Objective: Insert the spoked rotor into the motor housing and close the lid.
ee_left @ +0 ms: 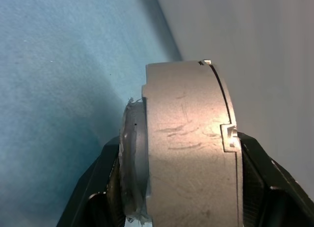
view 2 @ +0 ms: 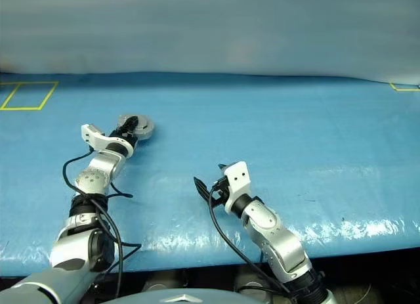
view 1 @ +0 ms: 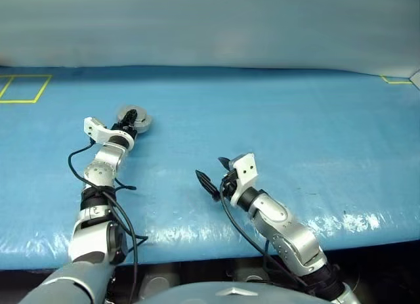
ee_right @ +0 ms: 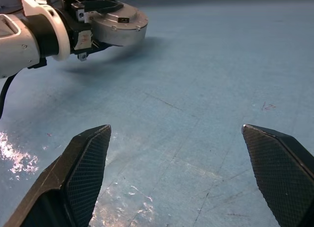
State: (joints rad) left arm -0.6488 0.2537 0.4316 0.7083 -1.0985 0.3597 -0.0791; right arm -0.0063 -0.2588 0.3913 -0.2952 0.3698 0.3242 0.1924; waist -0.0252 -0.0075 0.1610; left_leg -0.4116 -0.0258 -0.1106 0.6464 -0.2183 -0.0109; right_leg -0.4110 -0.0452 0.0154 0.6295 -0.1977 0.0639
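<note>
L claw (ee_left: 184,188) clamps closed grey motor housing (ee_left: 189,148) w/ lid.

The motor housing (ee_left: 191,153) in my left jaws is dull grey, scratched on its side. My fingers (ee_right: 83,173) are black with a fine cross-hatch. Beneath the housing the surface (view 1: 295,120) is blue, with yellow outlined squares (view 1: 23,88) beyond it.

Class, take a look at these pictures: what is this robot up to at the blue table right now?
The left gripper has its jaws clamped on the round grey motor housing, which looks closed, with its lid against one finger. It holds it out over the far left part of the blue table. The right gripper is nearer the robot, low over bare table, jaws wide apart and holding nothing.
</note>
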